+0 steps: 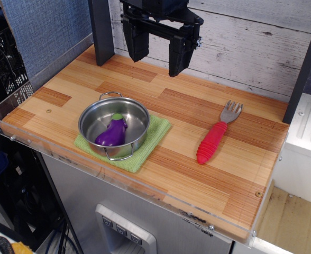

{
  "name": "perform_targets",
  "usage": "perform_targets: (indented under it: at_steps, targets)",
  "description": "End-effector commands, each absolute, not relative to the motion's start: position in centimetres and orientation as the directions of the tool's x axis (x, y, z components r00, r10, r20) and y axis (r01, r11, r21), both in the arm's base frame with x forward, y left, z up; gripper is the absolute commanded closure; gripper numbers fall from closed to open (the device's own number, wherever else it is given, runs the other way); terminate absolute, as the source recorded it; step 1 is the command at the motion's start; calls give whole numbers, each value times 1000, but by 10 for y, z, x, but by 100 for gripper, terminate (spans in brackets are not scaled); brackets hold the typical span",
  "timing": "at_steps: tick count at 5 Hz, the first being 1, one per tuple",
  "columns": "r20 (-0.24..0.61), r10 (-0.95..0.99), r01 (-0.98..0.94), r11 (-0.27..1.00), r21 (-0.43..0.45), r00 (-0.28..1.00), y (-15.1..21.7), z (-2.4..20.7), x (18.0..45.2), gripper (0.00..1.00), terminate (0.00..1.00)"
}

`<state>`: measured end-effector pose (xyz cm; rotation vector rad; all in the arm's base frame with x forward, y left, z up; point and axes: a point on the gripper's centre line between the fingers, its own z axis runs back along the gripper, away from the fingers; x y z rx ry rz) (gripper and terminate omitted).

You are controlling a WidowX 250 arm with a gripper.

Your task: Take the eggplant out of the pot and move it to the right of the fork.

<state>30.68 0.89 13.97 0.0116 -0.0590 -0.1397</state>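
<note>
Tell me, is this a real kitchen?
Probably not. It looks like a robot test bench set up as a play kitchen: a toy eggplant lies in a small pot, a red-handled fork sits on a wooden board, and a robot gripper hangs above with open jaws.

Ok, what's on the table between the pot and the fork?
Only a corner of the green cloth beside the pot, then bare wood up to the fork, as seen in the single camera view.

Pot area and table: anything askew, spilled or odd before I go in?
Nothing stands out. The eggplant lies in the pot, which sits on a green cloth set at an angle. The fork lies flat to the right. The end effector hangs open above.
</note>
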Motion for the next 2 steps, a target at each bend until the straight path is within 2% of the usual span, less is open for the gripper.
perform_targets:
  at_steps: [1,2]
  targets:
    - [58,-140,139,990,16,989,9,140,307,0,0]
    - [47,-111,110,993,33,993,26,132,295,0,0]
